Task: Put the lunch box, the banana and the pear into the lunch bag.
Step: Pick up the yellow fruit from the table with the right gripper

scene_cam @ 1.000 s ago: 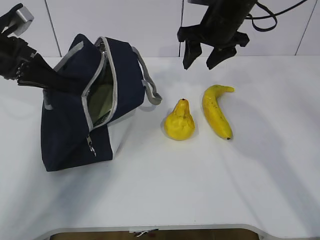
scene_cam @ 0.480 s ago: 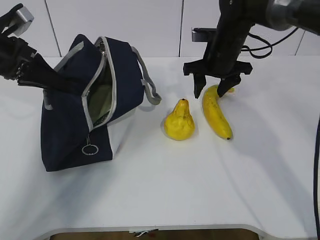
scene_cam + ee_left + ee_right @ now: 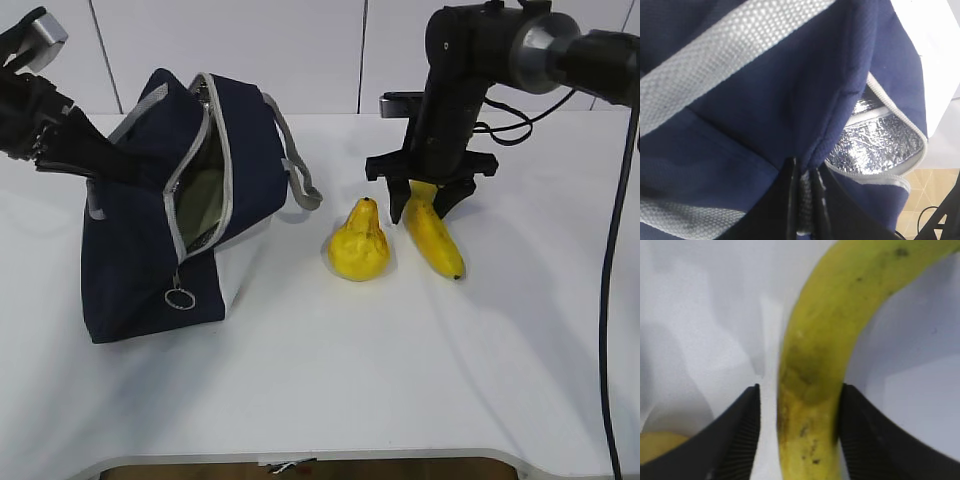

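Observation:
The navy lunch bag (image 3: 130,270) stands at the left with its top held open. My left gripper (image 3: 805,200) is shut on the bag's rim fabric (image 3: 765,100). In the exterior view the gripper is plainly visible at the bag's upper left. A pale green surface (image 3: 200,200) shows inside the opening and looks like the lunch box lid. The banana (image 3: 435,240) lies on the table to the right of the pear (image 3: 358,245). My right gripper (image 3: 420,205) is open and down over the banana's stem half. In the right wrist view its jaws straddle the banana (image 3: 825,340). The right finger touches it and a gap remains on the left.
The bag's ring zipper pull (image 3: 180,298) hangs on its front. A grey handle (image 3: 300,170) loops toward the pear. Silver lining (image 3: 875,145) shows inside the bag. The pear's edge (image 3: 655,447) sits just left of my right gripper. The white table's front edge (image 3: 300,455) is near.
My right gripper has come down from above the table onto the banana, jaws now on either side of it. The bag's zipper pull still hangs on its front. The left arm has not moved.

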